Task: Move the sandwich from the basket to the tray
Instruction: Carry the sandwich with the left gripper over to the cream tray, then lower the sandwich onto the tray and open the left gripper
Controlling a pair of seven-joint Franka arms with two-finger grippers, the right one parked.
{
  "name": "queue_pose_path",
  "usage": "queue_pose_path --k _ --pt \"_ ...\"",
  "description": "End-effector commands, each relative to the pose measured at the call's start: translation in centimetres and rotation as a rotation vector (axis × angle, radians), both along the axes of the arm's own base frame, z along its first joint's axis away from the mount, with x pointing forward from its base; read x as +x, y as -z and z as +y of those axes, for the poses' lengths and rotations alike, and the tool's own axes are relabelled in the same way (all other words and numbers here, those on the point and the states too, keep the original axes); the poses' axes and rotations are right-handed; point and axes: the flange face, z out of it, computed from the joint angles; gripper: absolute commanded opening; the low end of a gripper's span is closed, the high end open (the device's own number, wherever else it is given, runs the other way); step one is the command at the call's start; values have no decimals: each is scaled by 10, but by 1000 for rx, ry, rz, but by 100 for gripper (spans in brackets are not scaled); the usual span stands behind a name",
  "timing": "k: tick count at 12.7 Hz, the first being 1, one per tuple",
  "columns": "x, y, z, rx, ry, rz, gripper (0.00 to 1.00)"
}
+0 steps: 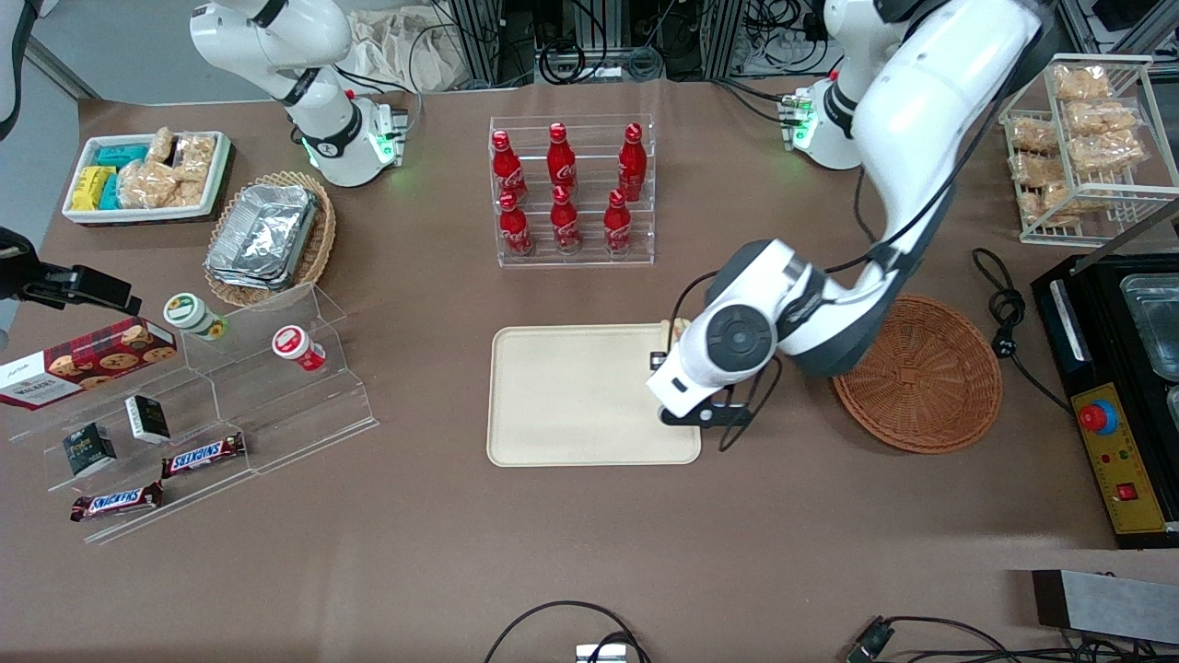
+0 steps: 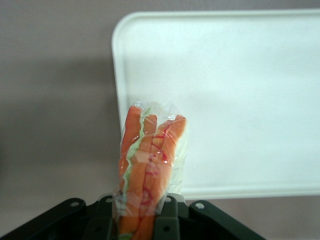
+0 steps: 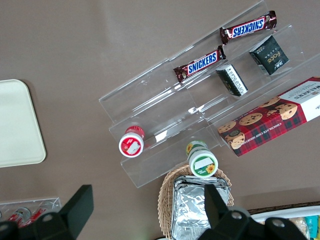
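Observation:
The sandwich (image 2: 150, 160), a clear-wrapped wedge with orange and green filling, stands upright between the fingers of my gripper (image 2: 136, 225), which is shut on it. It hangs over a corner of the beige tray (image 2: 225, 100). In the front view the gripper (image 1: 675, 341) sits under the white wrist over the tray's (image 1: 580, 396) edge that faces the basket, and only a sliver of the sandwich (image 1: 681, 327) shows. The round reddish-brown basket (image 1: 921, 373) lies beside the tray toward the working arm's end and holds nothing.
A clear rack of red cola bottles (image 1: 571, 189) stands farther from the front camera than the tray. Toward the parked arm's end are a tan wicker basket of foil trays (image 1: 267, 235) and an acrylic stand with snacks (image 1: 184, 405). A black appliance (image 1: 1119, 387) lies beside the round basket.

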Motion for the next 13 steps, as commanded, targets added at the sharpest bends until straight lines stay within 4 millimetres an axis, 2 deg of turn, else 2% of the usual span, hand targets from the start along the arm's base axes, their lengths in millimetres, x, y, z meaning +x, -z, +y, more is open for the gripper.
queue_pose_path --k 1,3,4,5,6,7,9,10,12,13 --pt "8 25 -8 19 -26 -9 0" --pt "9 36 -14 2 -51 -22 0" --pt "11 37 -15 4 -50 -36 17" --pt "13 35 -13 3 -53 -40 60" --pt "17 29 -10 -1 -60 -48 93" --pt "19 20 -9 7 -59 -61 100" --pt "20 8 -5 20 -60 -58 100" --pt "21 -4 -3 26 -63 -62 100" --pt "19 -34 12 86 -69 -18 100" --pt "24 -58 26 100 -80 -27 100"
